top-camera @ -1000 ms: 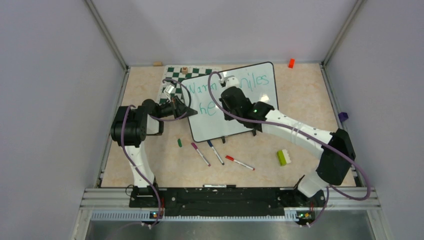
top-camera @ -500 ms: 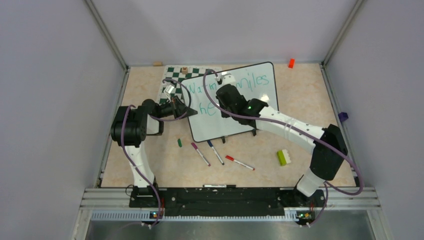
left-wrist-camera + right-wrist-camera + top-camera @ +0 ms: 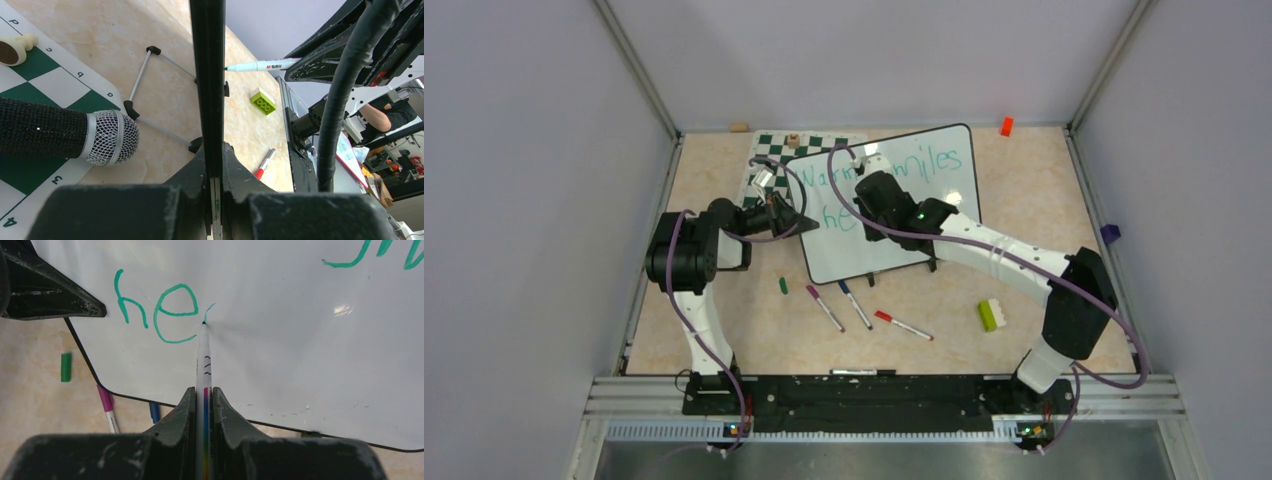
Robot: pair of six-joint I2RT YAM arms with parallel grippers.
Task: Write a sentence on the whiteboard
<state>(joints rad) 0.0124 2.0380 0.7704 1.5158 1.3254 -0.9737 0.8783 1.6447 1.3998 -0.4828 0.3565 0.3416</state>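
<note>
1. Step, as I judge it: third letter of "heal". The marker (image 3: 203,360) tip touches the whiteboard (image 3: 300,365) at 3 o'clock of the "e" in the sentence (image 3: 172,314). Light pressure, match letter height.
2. Right gripper (image 3: 204,392): clenched on the marker.
3. Left gripper (image 3: 213,155): clamped on the whiteboard's 9 o'clock edge, bracing it.
4. Whiteboard propped toward the table's 12 o'clock.

A chess mat (image 3: 769,150) lies far left on the worktop (image 3: 1024,220), with a microphone (image 3: 65,136) on it. Near the middle lie a green cap (image 3: 783,285) and magenta (image 3: 825,308), blue (image 3: 855,304) and red (image 3: 903,326) markers. A green brick (image 3: 990,314) sits to the right, and an orange block (image 3: 1006,126) at the far edge.
</note>
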